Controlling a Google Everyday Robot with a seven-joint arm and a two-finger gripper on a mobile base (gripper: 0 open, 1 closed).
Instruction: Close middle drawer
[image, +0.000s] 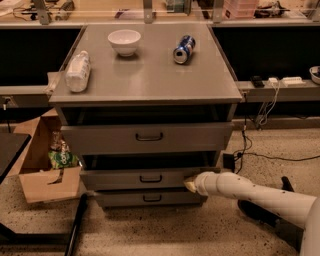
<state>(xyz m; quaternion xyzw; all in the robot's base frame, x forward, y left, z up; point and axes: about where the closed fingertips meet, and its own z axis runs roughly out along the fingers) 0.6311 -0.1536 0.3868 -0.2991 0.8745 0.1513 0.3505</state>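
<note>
The middle drawer (135, 178) is a wide, shallow grey drawer with a low front and a small dark bar handle (150, 178). It sits slightly pulled out, between the taller top drawer (145, 137) and the lowest drawer (145, 198). My gripper (191, 184) reaches in from the right on a white arm (250, 192) and rests against the right end of the middle drawer's front panel.
On the cabinet top (150, 75) lie a white bowl (124, 41), a blue can (183, 49) on its side and a white bottle (77, 71). An open cardboard box (42, 172) stands at the left. Cables (260, 150) run on the floor at the right.
</note>
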